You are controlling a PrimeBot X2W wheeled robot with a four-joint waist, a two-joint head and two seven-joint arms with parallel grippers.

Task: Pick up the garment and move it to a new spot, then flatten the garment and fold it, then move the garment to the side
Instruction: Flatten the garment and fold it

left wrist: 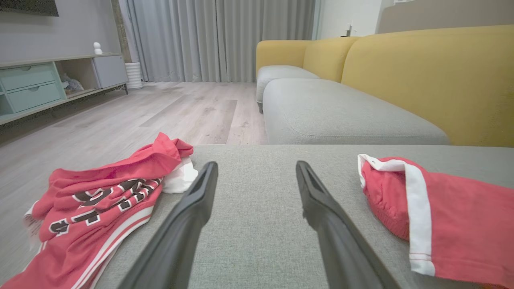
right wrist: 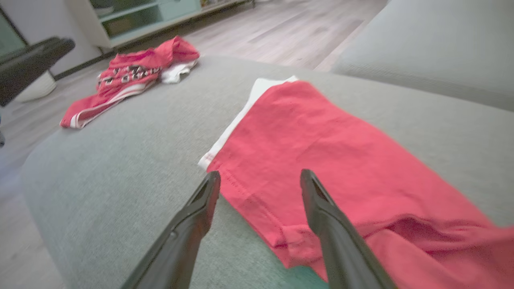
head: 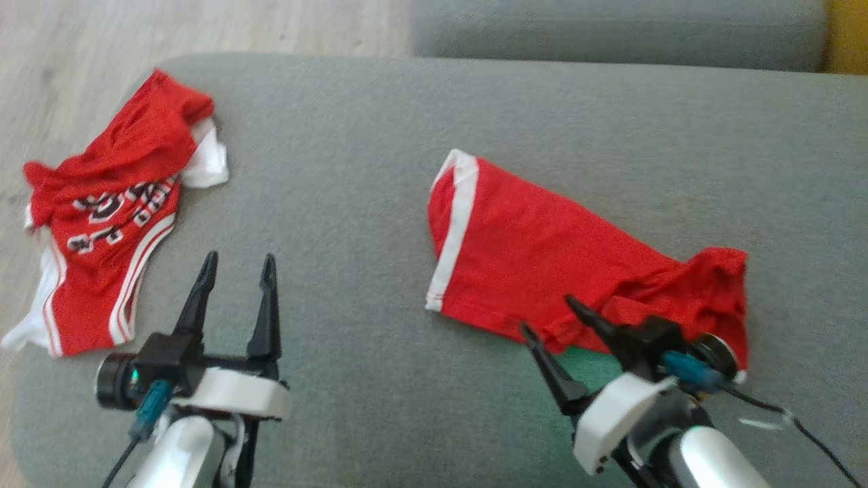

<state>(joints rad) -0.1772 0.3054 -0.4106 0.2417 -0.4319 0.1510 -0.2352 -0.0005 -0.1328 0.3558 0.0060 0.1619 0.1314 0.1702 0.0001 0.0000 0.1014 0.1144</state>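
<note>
The red garment (head: 542, 271) is spread on the grey cushion (head: 352, 169), on the cushion's right half. It lies mostly flat, with a white band (head: 456, 224) at the end nearer the cushion's middle and a bunched end toward the cushion's right side. The right pincer (head: 546, 314) is held open at the cushion's near edge, one finger over the garment's near hem and the other over bare cushion. Nothing is gripped, and whether the cloth is touched cannot be told. The left pincer (head: 241, 257) is likewise open and empty, over the cushion's near left part. A lettered garment (head: 108, 224) is crumpled at the cushion's left edge.

The red garment is judged light, thin and limp. Lifted at one point, it is expected to sag and fold on itself, and it may cling slightly to the cushion's woven cover. No fragility is expected. A hold is best taken at the stitched hem or the white band, where the cloth is doubled. If two corners of one edge are held, one in each pincer, the garment should stay spread for flattening.
</note>
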